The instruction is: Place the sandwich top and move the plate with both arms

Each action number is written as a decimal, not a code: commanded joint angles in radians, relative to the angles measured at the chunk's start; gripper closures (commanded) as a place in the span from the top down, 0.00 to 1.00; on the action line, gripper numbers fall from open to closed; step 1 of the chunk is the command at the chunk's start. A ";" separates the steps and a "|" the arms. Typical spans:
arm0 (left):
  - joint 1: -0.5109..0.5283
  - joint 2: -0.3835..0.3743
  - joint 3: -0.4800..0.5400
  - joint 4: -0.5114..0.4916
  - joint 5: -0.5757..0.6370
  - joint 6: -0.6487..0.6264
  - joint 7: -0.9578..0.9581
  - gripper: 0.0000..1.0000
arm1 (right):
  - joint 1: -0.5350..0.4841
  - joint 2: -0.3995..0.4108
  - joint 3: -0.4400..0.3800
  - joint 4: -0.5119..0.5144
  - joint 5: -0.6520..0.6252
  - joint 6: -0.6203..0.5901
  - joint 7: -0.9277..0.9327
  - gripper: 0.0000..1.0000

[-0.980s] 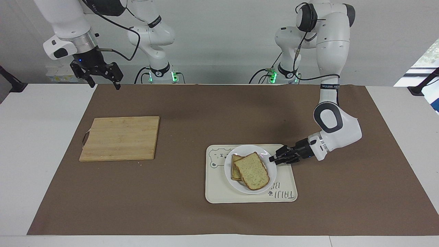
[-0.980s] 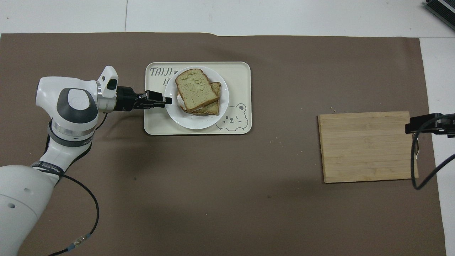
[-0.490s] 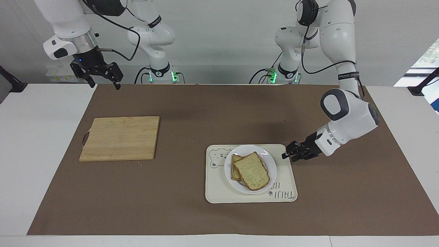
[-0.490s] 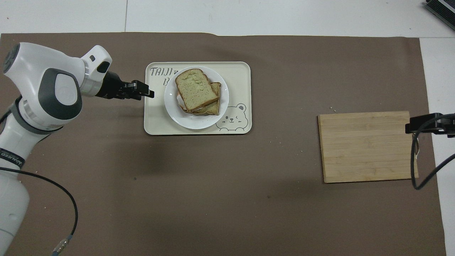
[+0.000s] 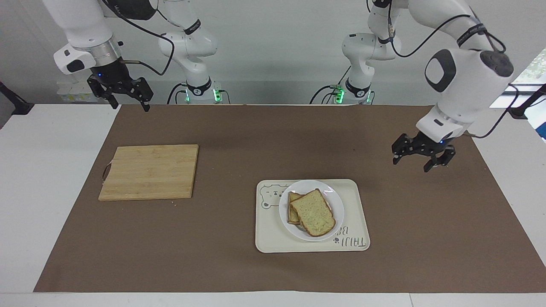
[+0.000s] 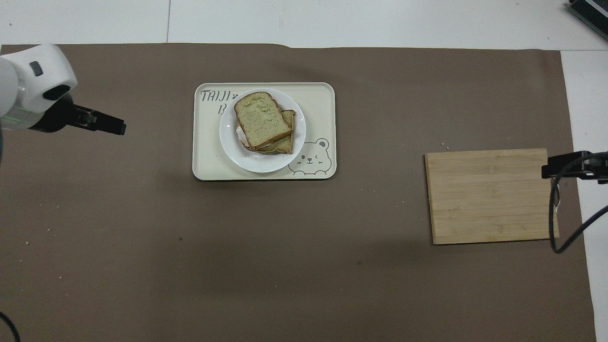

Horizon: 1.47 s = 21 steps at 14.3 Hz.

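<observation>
The sandwich top (image 5: 313,212) lies on another bread slice (image 5: 293,209) on the small white plate (image 5: 309,187). The plate sits on the cream bear tray (image 5: 273,238). In the overhead view the sandwich top (image 6: 261,118) covers most of the lower slice (image 6: 286,142) on the plate (image 6: 256,162). My left gripper (image 5: 412,164) is open and empty, raised over the brown mat beside the tray, toward the left arm's end; it also shows in the overhead view (image 6: 116,127). My right gripper (image 5: 131,106) is open and empty, and waits high over the mat's edge at the right arm's end.
A wooden cutting board (image 5: 149,172) lies on the brown mat toward the right arm's end; it also shows in the overhead view (image 6: 489,194). The tray (image 6: 206,156) carries a bear drawing and lettering. A few crumbs lie on the mat.
My left gripper has drawn back from the plate's rim, risen and swung toward the left arm's end, now pointing down. Plate, bread and right arm have not moved.
</observation>
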State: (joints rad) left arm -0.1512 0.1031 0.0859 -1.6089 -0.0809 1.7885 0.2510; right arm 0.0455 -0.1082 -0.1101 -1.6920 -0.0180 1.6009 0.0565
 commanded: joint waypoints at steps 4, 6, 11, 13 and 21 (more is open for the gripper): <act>0.018 -0.120 0.026 0.060 0.040 -0.247 0.002 1.00 | -0.004 -0.015 0.003 -0.009 -0.011 -0.013 -0.017 1.00; 0.018 -0.123 0.034 0.073 0.041 -0.306 -0.001 1.00 | -0.004 -0.015 0.003 -0.009 -0.011 -0.013 -0.017 1.00; 0.019 -0.085 0.029 0.230 0.056 -0.419 -0.038 1.00 | -0.003 -0.015 0.003 -0.009 -0.011 -0.013 -0.017 1.00; 0.018 -0.108 0.031 0.195 0.056 -0.417 -0.039 1.00 | -0.003 -0.015 0.003 -0.009 -0.011 -0.013 -0.017 1.00; 0.048 -0.140 0.031 0.127 0.058 -0.334 -0.042 1.00 | -0.004 -0.015 0.003 -0.009 -0.011 -0.013 -0.017 1.00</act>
State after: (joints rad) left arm -0.1275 -0.0087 0.1251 -1.4349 -0.0439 1.4136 0.2154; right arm 0.0455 -0.1082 -0.1101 -1.6920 -0.0180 1.6009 0.0565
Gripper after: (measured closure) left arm 0.000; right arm 0.000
